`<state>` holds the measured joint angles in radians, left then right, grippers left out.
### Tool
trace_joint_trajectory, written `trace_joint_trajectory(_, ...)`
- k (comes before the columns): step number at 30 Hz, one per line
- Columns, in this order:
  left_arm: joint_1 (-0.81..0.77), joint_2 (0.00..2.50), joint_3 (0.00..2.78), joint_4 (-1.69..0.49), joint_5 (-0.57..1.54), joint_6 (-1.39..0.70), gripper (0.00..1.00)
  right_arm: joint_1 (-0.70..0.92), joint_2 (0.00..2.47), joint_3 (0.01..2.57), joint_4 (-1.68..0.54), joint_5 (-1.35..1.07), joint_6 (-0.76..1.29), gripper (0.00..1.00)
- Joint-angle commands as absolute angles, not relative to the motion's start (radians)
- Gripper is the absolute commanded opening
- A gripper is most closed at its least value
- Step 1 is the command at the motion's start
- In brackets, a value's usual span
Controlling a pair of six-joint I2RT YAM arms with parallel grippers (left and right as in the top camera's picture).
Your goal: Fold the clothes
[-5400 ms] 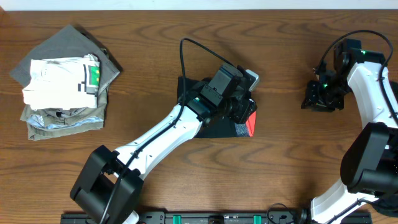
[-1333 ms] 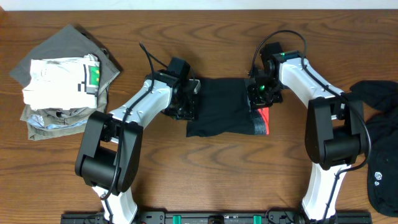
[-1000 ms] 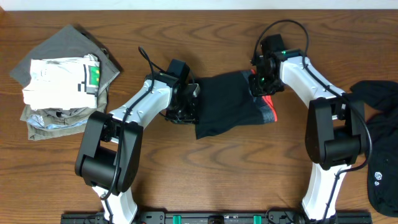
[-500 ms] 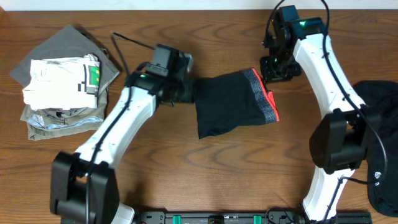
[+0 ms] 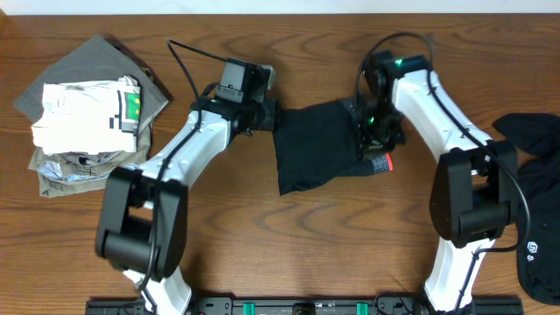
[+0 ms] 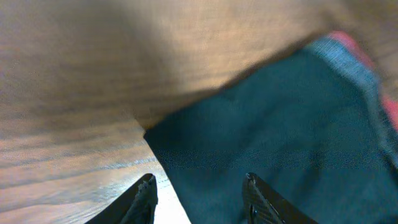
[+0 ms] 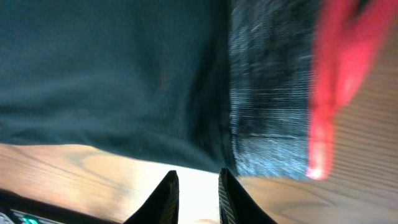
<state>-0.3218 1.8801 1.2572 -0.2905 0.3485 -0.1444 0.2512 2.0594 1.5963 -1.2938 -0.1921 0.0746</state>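
Note:
The black trousers (image 5: 317, 149) lie folded and slightly askew at the table's middle, with the grey waistband (image 5: 381, 163) and its coral red edge at the right. My left gripper (image 5: 269, 115) is at the fold's upper left corner. In the left wrist view it (image 6: 199, 190) stands open, one finger over wood and the other over black cloth (image 6: 280, 137). My right gripper (image 5: 376, 138) hovers over the waistband end. Seen from the right wrist, it (image 7: 196, 190) is open a little with bare wood between the fingers, just off the cloth's edge (image 7: 124, 74) and waistband (image 7: 267, 93).
A stack of folded clothes (image 5: 87, 114) sits at the far left. A black garment (image 5: 534, 192) with a small white logo (image 5: 531, 251) lies at the right edge. The table's (image 5: 289, 236) front half shows bare wood.
Both grippers let go of the trousers after dragging them upward, lifted away, and have now come back to the fold's left corner and waistband end. The trousers lie still.

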Motion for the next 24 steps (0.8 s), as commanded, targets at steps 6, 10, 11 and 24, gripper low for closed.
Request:
trace_joint_trajectory(6,-0.321,1.964,1.261,-0.387,0.435,-0.129,0.47,0.26,2.048,1.446,-1.163,-0.209,0.101,0.21)
trace_joint_trajectory(10,-0.327,1.969,1.261,-0.493,0.49,-0.129,0.47,0.26,2.048,1.417,-1.061,-0.193,0.102,0.22)
trace_joint_trajectory(11,-0.329,1.969,1.261,-0.526,0.49,-0.129,0.47,0.259,2.048,1.413,-1.033,-0.175,0.108,0.24)
trace_joint_trajectory(24,-0.367,1.969,1.261,-0.746,0.491,-0.131,0.31,0.259,2.048,1.411,-0.751,0.004,0.073,0.4)
